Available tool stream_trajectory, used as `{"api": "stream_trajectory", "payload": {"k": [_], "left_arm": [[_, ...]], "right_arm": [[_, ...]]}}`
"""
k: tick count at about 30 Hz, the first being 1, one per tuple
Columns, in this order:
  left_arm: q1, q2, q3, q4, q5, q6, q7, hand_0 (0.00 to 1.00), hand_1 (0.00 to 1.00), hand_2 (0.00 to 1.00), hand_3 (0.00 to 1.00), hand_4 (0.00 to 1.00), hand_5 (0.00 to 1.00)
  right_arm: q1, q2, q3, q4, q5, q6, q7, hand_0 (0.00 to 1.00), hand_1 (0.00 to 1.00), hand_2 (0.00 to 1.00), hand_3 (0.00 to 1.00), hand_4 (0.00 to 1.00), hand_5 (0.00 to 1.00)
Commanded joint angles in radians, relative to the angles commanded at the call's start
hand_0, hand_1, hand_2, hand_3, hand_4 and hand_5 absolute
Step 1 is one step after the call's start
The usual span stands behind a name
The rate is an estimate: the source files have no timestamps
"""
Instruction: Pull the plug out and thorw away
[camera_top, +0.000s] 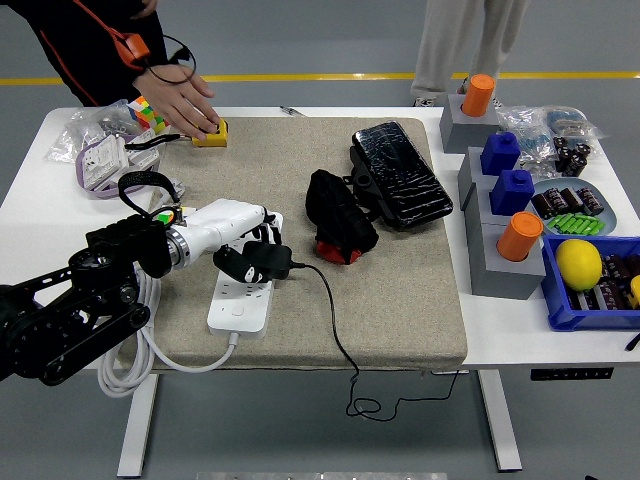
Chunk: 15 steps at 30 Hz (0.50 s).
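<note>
A black plug (262, 262) sits in the white power strip (240, 302) on the left of the beige mat (330, 250). Its thin black cable (335, 330) runs right and drops over the table's front edge. My left hand (252, 240), white with black fingertips, is curled around the plug from above and the left. The black left arm (70, 310) comes in from the lower left. The right arm is out of view.
A person's hand (185, 105) rests on the yellow tape measure (210, 133) at the back left, by a colour cube (145, 112). Black bags (340, 215) and a black case (400, 175) lie mid-mat. Grey blocks and a blue bin (590, 285) fill the right side.
</note>
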Motion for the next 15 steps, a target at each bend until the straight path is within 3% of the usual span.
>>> {"api": "stream_trajectory", "payload": {"k": [1,12,13,15], "left_arm": [[0.000,-0.001,0.000,0.002,-0.002,0.001,0.000,0.405,0.516,0.504,0.547,0.837,0.143],[-0.015,-0.008,0.029,0.027,0.000,0.005,0.001,0.386,0.492,0.494,0.544,0.809,0.122],[-0.016,-0.008,0.029,0.028,0.001,0.003,0.003,0.338,0.440,0.473,0.544,0.758,0.002],[-0.019,-0.007,0.031,0.027,0.002,0.004,-0.005,0.338,0.440,0.473,0.544,0.758,0.002]], "right_arm": [[0.000,0.000,-0.001,0.000,0.000,0.000,0.000,0.641,0.678,0.685,0.602,0.998,0.475],[0.000,-0.001,-0.015,0.000,0.005,0.000,0.000,0.641,0.677,0.685,0.602,0.998,0.475],[0.000,-0.002,-0.015,0.000,0.005,0.000,0.000,0.638,0.677,0.686,0.602,0.998,0.475],[0.001,-0.003,-0.016,0.000,0.005,0.000,0.000,0.638,0.677,0.686,0.602,0.998,0.475]]}}
